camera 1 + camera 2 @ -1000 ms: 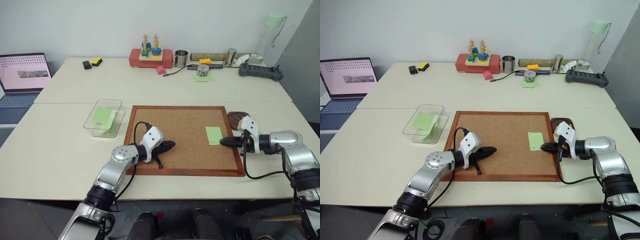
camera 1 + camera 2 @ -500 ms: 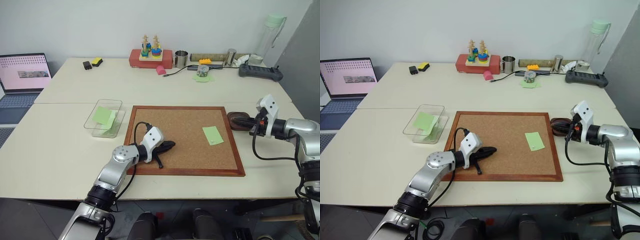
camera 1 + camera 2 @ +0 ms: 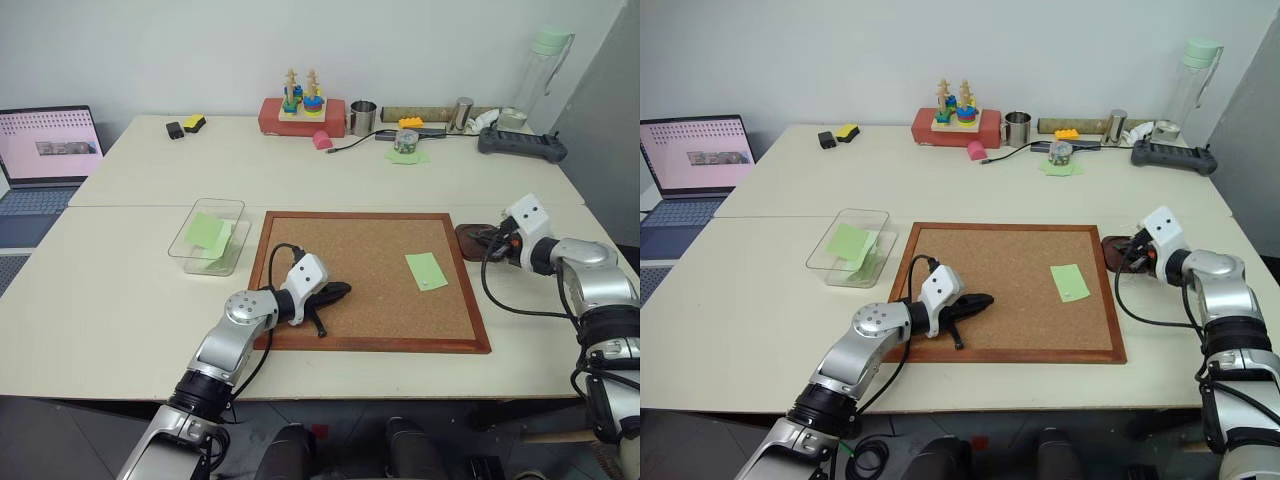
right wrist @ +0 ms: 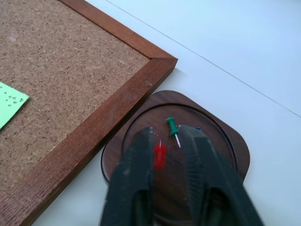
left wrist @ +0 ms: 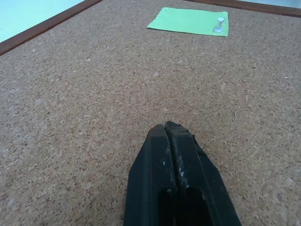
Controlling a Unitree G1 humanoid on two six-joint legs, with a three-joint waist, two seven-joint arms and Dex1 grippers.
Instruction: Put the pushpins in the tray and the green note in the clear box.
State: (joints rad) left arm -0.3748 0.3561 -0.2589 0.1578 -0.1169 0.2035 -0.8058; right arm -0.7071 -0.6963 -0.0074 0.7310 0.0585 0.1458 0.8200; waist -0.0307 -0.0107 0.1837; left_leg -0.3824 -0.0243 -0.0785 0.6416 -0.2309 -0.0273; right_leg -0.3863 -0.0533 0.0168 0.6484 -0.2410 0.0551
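Head views: the right tool [image 3: 492, 241] is over the tray [image 3: 470, 240] by the worktop's right edge; the green note [image 3: 426, 271] lies on the cork board [image 3: 370, 275], nearer the right arm.
Left wrist view: the left tool [image 5: 169, 129] is squeezed shut and empty; the note [image 5: 190, 21] is straight ahead, one pale pin [image 5: 218, 24] stuck in it.
Right wrist view: fingers [image 4: 138, 162] a little apart, a red pin [image 4: 159, 156] between them, maybe dropping; a green pin [image 4: 172, 127] lies in the tray.
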